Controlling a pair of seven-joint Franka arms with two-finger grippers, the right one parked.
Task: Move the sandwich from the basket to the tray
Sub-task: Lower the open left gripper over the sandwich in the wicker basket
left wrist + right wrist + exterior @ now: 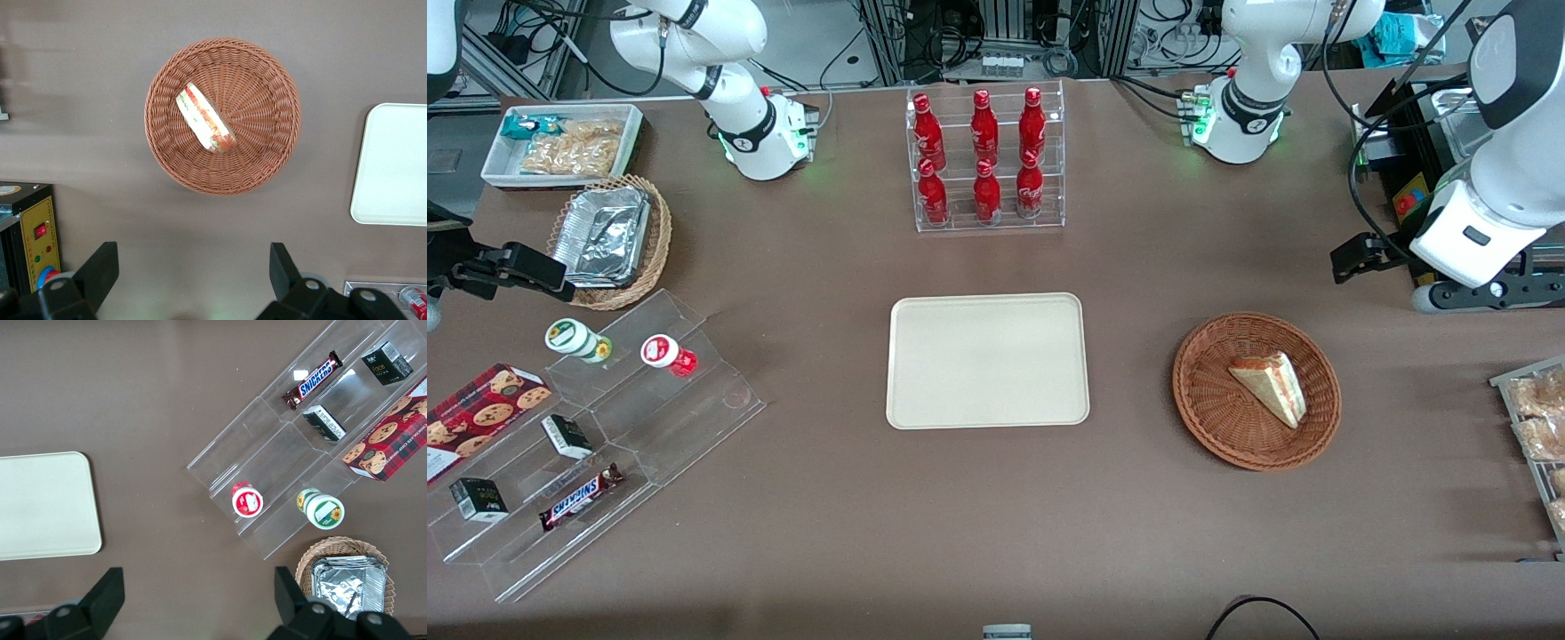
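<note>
The sandwich (pixel 1272 387), a pale bread wedge with red and green filling, lies in the reddish-brown wicker basket (pixel 1193 391) toward the working arm's end of the table. The cream tray (pixel 987 360) lies flat and bare at the table's middle, beside the basket. My left gripper (pixel 1356 258) hangs open and empty above the table, farther from the front camera than the basket and apart from it. The left wrist view shows the sandwich (pixel 205 123) in the basket (pixel 267 100), part of the tray (pixel 393 163), and my open gripper (pixel 192 270) with nothing between its fingers.
A clear rack of red bottles (pixel 987 160) stands farther from the front camera than the tray. A clear stepped stand with snacks (pixel 587 427), a tan basket of foil containers (pixel 609 240) and a white bin (pixel 560 142) sit toward the parked arm's end. A pastry rack (pixel 1538 427) and black equipment (pixel 30 233) are near the working arm.
</note>
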